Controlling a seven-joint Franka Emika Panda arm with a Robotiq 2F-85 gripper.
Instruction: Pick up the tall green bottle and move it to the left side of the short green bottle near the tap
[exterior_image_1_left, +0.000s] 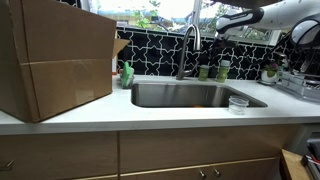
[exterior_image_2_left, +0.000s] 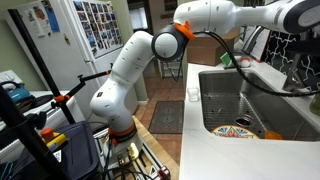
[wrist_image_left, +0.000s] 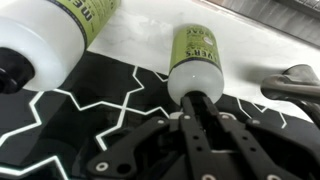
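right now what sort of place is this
Most likely a home kitchen: a steel sink set in a white counter, a tall gooseneck tap behind it, and wood cabinets below.

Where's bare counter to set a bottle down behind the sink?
Bare: ledge between soap bottle and tap; front counter before the sink, except for a clear plastic cup. Crowded: tap to dish rack, with short green bottle, tall green bottle, plant.

"ME…" on tall green bottle (wrist_image_left: 192, 52) lbl, "…YER'S" and "SOAP" on nbr bottle (wrist_image_left: 70, 25), rest illegible
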